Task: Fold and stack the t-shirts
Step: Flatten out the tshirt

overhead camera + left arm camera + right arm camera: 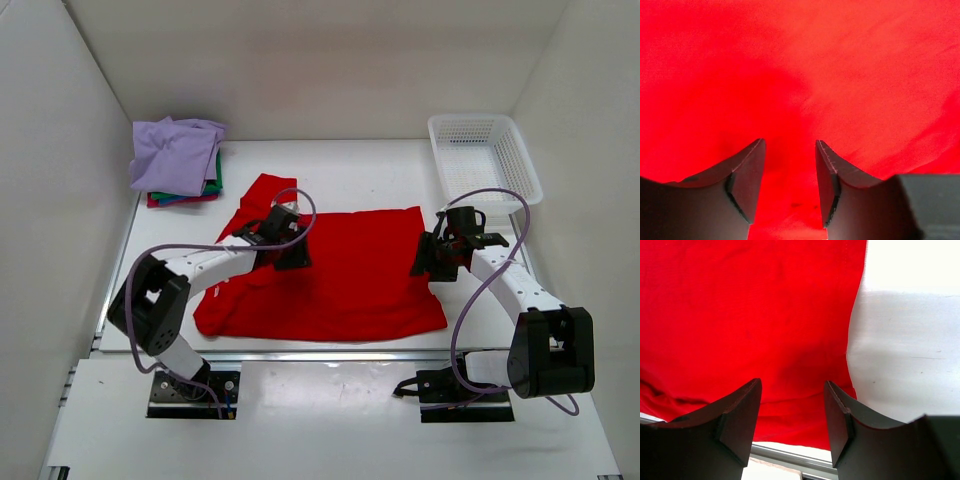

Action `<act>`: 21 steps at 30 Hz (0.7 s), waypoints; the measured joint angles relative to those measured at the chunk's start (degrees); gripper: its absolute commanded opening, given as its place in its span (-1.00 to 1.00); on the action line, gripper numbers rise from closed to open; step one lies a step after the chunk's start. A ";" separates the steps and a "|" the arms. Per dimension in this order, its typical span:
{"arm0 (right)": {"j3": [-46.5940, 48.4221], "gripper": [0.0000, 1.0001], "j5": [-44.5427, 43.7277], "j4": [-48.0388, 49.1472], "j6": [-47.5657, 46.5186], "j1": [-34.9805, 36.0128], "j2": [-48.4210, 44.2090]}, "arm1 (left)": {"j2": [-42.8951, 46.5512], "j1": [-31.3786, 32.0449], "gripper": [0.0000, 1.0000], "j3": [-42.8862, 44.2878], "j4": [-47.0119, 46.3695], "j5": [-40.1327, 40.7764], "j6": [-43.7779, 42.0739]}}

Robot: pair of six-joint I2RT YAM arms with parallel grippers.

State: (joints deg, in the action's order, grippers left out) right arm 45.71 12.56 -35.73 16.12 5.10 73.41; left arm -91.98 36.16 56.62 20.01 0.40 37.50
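A bright red t-shirt [350, 280] lies spread flat in the middle of the white table [370, 175], one sleeve pointing toward the back left. My left gripper [285, 247] hovers over the shirt's left part. In the left wrist view it [790, 142] is open, with only red cloth [840, 75] below the jaws. My right gripper [436, 256] stands at the shirt's right edge. In the right wrist view it [792, 382] is open over the red cloth [740, 315], beside bare table [900, 340]. A stack of folded t-shirts [175, 160], lavender on top of green and red, sits at the back left.
A white mesh basket [485, 155] stands at the back right corner. White walls close in the table on the left, right and back. A metal rail [330, 352] runs along the near edge, just in front of the shirt's hem.
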 measured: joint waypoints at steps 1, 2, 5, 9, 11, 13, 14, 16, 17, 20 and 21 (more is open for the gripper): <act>0.00 0.01 0.00 -0.02 0.00 0.02 0.00 | 1.14 -0.24 0.11 -1.99 0.11 -0.02 0.07; 0.00 0.03 0.00 0.00 -0.02 0.02 0.00 | 2.49 -0.61 0.11 -3.98 0.22 0.04 0.07; 0.00 0.01 0.07 0.15 -0.02 0.09 0.09 | 7.13 -2.19 0.11 -8.31 1.16 0.66 0.04; -0.39 0.01 0.20 0.66 0.04 0.46 0.50 | 9.73 -3.67 0.15 -9.20 0.48 1.73 0.52; -0.74 0.01 0.24 0.68 0.20 0.59 0.61 | 9.29 -3.56 0.18 -9.20 0.20 1.99 0.90; -1.07 0.01 0.33 0.76 0.24 0.81 0.63 | 8.00 -3.04 0.18 -9.18 -0.28 2.21 1.38; -1.20 0.01 0.44 0.76 0.24 0.83 0.63 | 7.13 -2.78 0.16 -9.07 -0.46 2.27 1.51; -1.57 0.00 0.44 0.92 0.26 0.83 0.63 | 3.76 -1.88 0.11 -7.93 -0.81 2.51 1.97; -1.57 0.00 0.46 1.03 0.26 0.81 0.63 | 3.19 -1.75 0.08 -7.65 -0.79 2.67 2.03; -1.60 0.00 0.61 1.09 0.20 0.42 0.63 | 1.40 -1.20 0.01 -6.25 -0.98 3.61 2.12; -1.62 0.01 0.61 1.09 0.20 0.31 0.63 | 0.83 -1.16 -0.01 -5.84 -1.07 3.78 2.12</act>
State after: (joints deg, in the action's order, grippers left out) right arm 44.10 13.17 -34.63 16.32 5.41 74.04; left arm -91.15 35.00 50.78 18.94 4.19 39.62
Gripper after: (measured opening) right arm 0.501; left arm 0.514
